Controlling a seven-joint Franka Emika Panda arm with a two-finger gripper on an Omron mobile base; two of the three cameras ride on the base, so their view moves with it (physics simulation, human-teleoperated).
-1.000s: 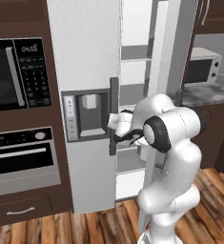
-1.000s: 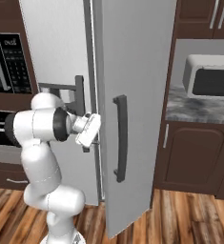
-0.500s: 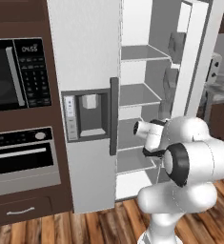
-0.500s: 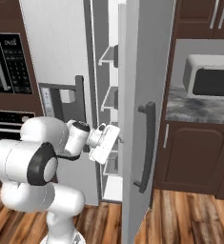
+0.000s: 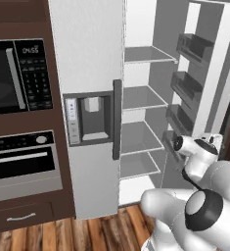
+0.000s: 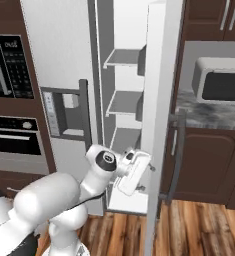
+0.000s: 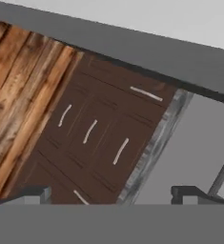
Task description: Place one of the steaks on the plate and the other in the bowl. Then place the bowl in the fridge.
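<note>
The light-grey fridge (image 5: 92,59) has its left door with the dispenser (image 5: 89,117) closed. Its right door (image 6: 161,100) is swung wide, baring white shelves (image 5: 141,98) with nothing on them. In the right base view my gripper (image 6: 147,168) is low against the inner side of that open door. In the hand view the gripper (image 7: 111,195) is open, its fingertips (image 7: 35,193) far apart with nothing between them. The steaks, the plate and the bowl are out of view.
A black built-in microwave (image 5: 9,78) and oven (image 5: 18,164) stand left of the fridge. Right of the open door are a stone counter (image 6: 214,112) with a white microwave (image 6: 219,85) and dark cabinets (image 6: 204,160). The floor (image 6: 189,225) is wood.
The fridge's right door has swung from partly open to wide open. My arm has gone with it to the right and lower, and the gripper has stayed open.
</note>
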